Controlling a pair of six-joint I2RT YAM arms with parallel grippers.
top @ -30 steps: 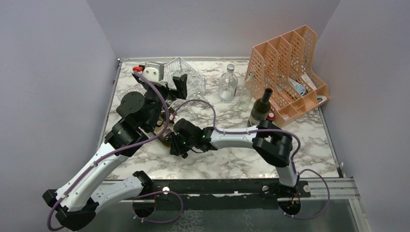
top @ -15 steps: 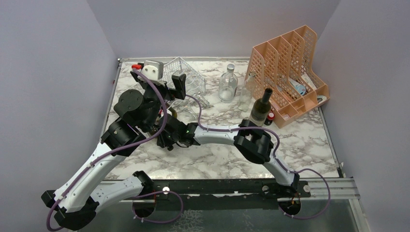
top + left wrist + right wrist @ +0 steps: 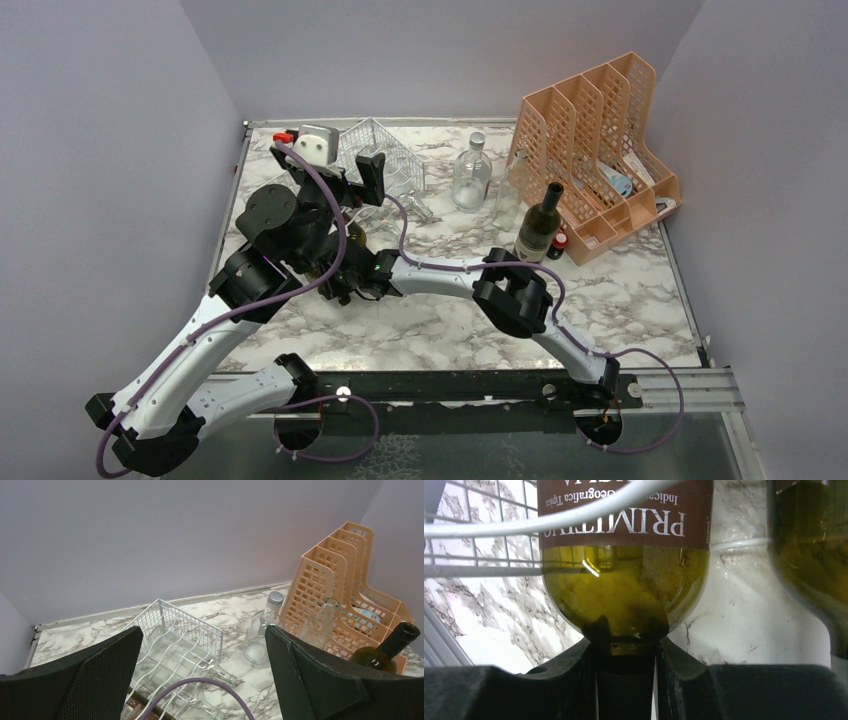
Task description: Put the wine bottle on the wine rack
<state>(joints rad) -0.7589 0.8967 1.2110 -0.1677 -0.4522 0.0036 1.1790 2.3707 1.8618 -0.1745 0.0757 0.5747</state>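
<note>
Right claw [image 3: 625, 652] was clamped on the neck of the wine bottle [image 3: 624, 580], which lay among the wires of the wine rack [image 3: 175, 635] toward the counter's far-left corner. Left claw [image 3: 204, 677] hung over the rack, fingers apart, empty. Judgement: seat the body squarely in one cradle before letting go. A second green bottle [image 3: 811, 555] sat just beside, so slide in straight and slowly.

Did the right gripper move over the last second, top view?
Yes. The right gripper has shifted left, away from the upright dark bottle and toward the wine rack, gripping the neck of the wine bottle.
</note>
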